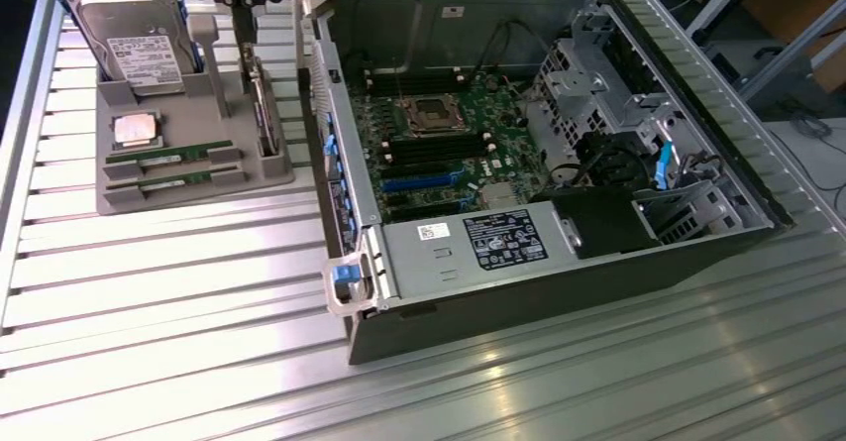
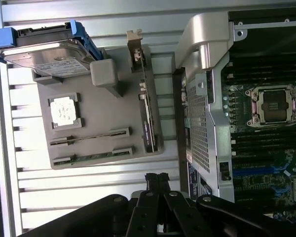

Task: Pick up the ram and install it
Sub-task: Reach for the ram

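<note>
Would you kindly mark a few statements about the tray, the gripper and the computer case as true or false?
1. Both ram sticks lie in the gray tray. True.
2. The gripper holds a ram stick. False: it is shut and empty.
3. The processor chip sits in the motherboard socket. False: it lies on the tray, and the socket is empty.
4. The computer case stands open, with its motherboard exposed. True.
</note>
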Robot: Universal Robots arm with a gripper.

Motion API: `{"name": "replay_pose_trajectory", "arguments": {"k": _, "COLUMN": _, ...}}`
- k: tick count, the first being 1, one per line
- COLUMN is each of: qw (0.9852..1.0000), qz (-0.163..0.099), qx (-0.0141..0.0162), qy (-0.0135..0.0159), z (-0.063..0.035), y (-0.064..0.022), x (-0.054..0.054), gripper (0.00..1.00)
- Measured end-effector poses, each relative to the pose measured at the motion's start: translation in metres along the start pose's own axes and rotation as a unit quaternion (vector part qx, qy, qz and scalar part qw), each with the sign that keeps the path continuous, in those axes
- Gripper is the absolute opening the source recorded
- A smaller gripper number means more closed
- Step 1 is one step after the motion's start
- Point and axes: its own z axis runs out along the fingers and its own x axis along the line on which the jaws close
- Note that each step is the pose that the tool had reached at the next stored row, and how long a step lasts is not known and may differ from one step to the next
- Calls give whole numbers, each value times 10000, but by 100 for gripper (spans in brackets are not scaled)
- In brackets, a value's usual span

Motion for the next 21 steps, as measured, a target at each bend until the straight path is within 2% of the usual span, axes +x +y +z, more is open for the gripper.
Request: {"name": "replay_pose_trajectory", "arguments": {"k": 21, "qw": 10000, "qz": 0, "qx": 0, "qy": 0, "z": -4, "y": -11, "x": 147, "gripper": 10}}
